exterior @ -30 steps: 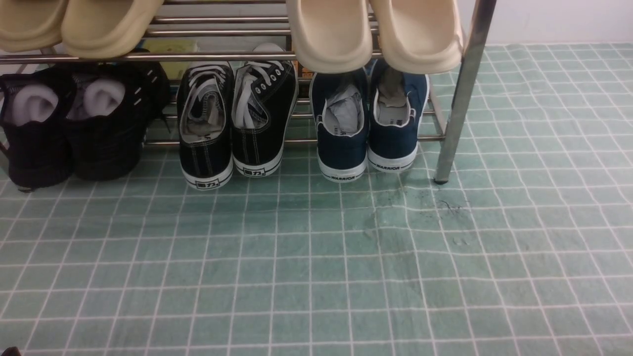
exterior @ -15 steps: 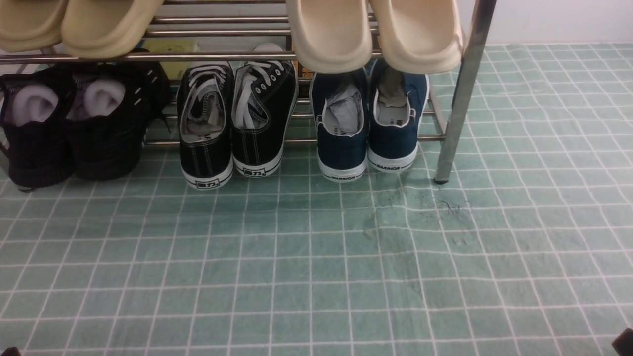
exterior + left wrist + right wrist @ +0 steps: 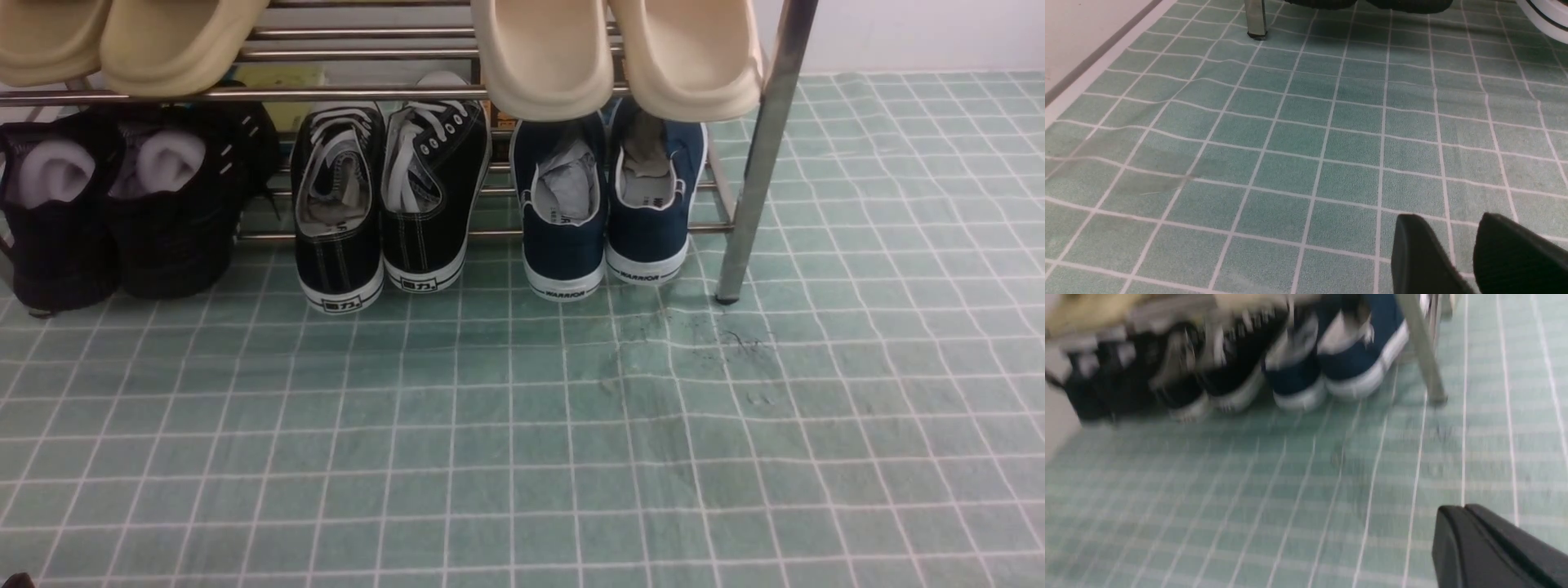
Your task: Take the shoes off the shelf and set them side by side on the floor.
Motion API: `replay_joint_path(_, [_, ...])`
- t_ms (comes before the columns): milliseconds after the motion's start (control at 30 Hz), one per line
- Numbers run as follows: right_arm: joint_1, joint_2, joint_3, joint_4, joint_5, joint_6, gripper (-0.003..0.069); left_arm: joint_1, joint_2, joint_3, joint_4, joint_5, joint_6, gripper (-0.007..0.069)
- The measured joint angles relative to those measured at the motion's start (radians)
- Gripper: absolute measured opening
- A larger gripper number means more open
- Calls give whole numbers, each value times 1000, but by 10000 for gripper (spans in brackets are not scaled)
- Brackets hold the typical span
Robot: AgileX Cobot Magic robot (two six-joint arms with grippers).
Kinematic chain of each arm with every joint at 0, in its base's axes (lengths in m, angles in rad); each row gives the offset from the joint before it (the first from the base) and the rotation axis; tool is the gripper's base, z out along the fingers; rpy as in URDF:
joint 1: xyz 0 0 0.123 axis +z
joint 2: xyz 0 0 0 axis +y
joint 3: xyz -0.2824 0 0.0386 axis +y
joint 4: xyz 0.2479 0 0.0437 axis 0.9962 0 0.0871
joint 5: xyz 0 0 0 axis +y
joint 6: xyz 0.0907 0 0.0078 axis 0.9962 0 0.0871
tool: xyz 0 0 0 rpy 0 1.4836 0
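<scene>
The two navy shoes [image 3: 563,214] [image 3: 653,204] sit side by side on the bottom tier of the shelf [image 3: 759,155], next to its right post, with their white heels toward me. The blurred right wrist view shows the same shoes [image 3: 1294,375] [image 3: 1367,355] beside the post [image 3: 1423,351]. My right gripper [image 3: 1466,509] hangs over the floor [image 3: 1290,490] well short of them, fingers pressed together with nothing between. My left gripper [image 3: 1447,220] is open and empty above the floor [image 3: 1290,134], far to the left of the shoes.
Black lace-up sneakers [image 3: 384,196] and black shoes with grey socks [image 3: 122,204] fill the rest of the bottom tier. Beige slippers [image 3: 620,57] overhang the navy pair from the tier above. The left post's foot [image 3: 1255,22] stands on the floor near a wall.
A dark piece of the right arm showed at the bottom right corner of the front view half a second ago and is gone now. The shoes have not moved.
</scene>
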State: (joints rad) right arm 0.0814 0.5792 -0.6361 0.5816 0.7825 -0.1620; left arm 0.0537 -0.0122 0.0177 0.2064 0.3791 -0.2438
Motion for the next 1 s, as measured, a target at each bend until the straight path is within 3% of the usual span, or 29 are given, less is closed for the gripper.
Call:
replay_joint_path(33, [0, 126, -82, -8, 127, -22, -1, 0, 0, 0, 0, 0, 0, 239])
replay_joint_path(167, [22, 414, -221, 65, 292, -156, 4, 0, 0, 0, 0, 0, 0, 239])
replay_joint_path(267, [107, 558, -296, 145, 333, -253, 6, 0, 0, 0, 0, 0, 0, 239])
replay_joint_path(367, [248, 684, -415, 173, 345, -266, 22, 0, 0, 0, 0, 0, 0, 239])
replay_joint_path(433, [301, 744, -471, 158, 344, -240, 30, 0, 0, 0, 0, 0, 0, 239])
replay_joint_path(533, [439, 894, -665, 23, 334, -97, 89, 0, 0, 0, 0, 0, 0, 239])
replay_joint_path(633, [518, 1006, -816, -129, 333, 43, 162, 0, 0, 0, 0, 0, 0, 239])
replay_joint_path(700, [570, 1099, -951, -264, 334, 162, 249, 0, 0, 0, 0, 0, 0, 239])
replay_joint_path(867, [620, 1261, -1162, -452, 326, 304, 390, 0, 0, 0, 0, 0, 0, 239])
replay_joint_path(1000, [623, 1353, -1266, -525, 264, 338, 432, 0, 0, 0, 0, 0, 0, 239])
